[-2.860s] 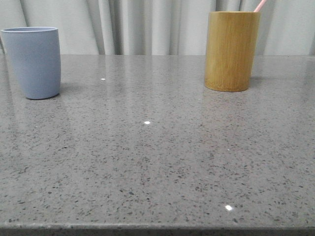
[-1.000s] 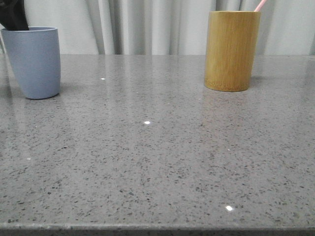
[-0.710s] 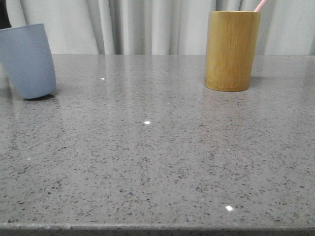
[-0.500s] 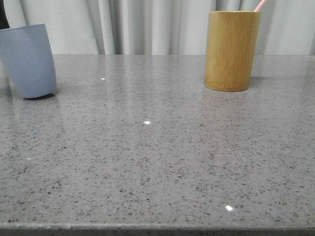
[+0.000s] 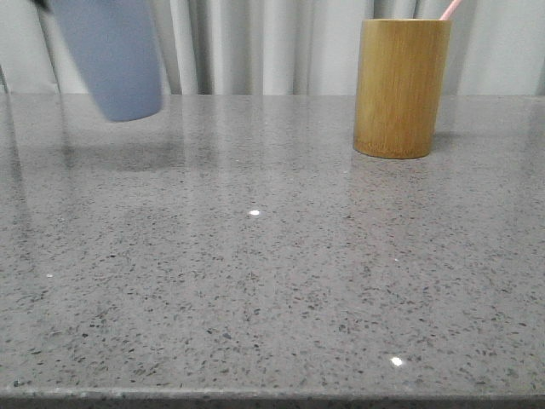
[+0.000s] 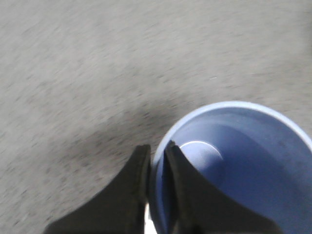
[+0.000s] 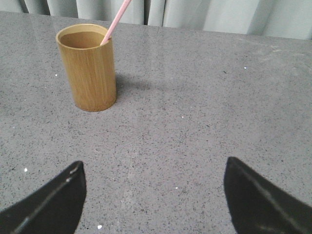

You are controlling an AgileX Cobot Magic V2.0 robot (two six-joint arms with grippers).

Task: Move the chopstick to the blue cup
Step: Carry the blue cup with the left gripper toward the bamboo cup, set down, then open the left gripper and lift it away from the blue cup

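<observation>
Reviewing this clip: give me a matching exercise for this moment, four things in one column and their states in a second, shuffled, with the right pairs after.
Things:
1. blue cup
2. chopstick
3. left gripper
4. right gripper

States:
A. open, with nothing between the fingers
B. leaning inside the bamboo cup
C. lifted off the table
D. shut on a cup's rim, one finger inside and one outside

Pairs: 1-C, 2-B, 3-D, 4-A
</observation>
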